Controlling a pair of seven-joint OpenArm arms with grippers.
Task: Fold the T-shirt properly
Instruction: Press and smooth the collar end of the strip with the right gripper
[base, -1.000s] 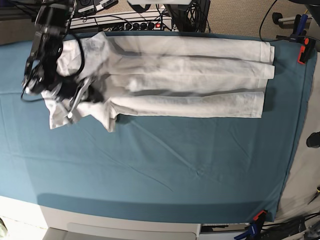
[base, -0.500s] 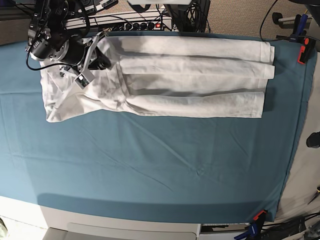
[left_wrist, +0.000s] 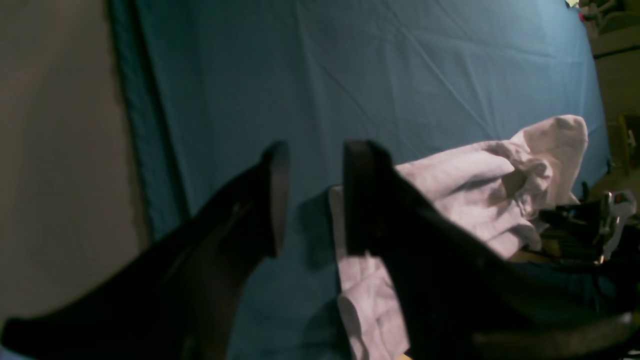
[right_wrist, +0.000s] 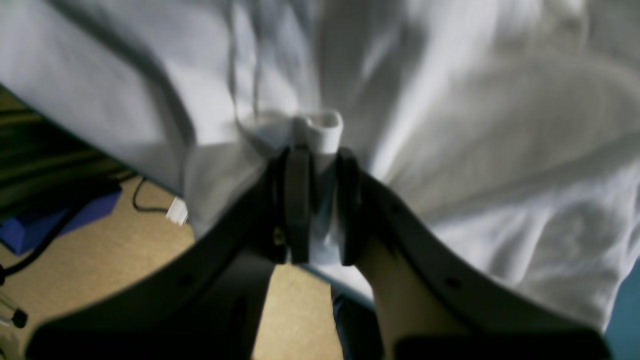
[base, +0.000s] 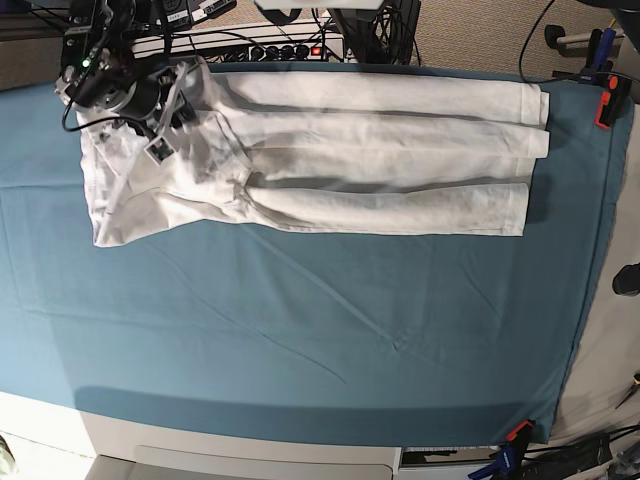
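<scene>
From where I'm standing, the right hand (base: 160, 105) is working at the far left end of the bench (base: 300, 330), over the back corner of the T-shirt (base: 330, 160), which is lying stretched along the rear edge of the teal cloth as a long, narrow band with both long sides already turned in. Up close in the right wrist view, the right hand (right_wrist: 315, 200) is pinching a small bunched tuck of white fabric, its two pads standing a little apart with the cloth sitting between them; whether the grip is firm or slackening I cannot tell. The step in hand looks to me like laying down the sleeve-and-collar end, which is still sitting wider and more rumpled than the rest. Moving right, the body of the shirt is running in three flat lengthwise pleats toward the hem, which is resting neatly near the right edge of the cloth. The left hand (left_wrist: 310, 200) is hanging off beyond that end, its pads apart and holding nothing, with the hem just below it in its own view. The next move, as I judge it, is calling for the right hand to let the tuck go flat and for the two hands to take one end and carry it across to halve the length. I am reading no brand, label or writing anywhere.
</scene>
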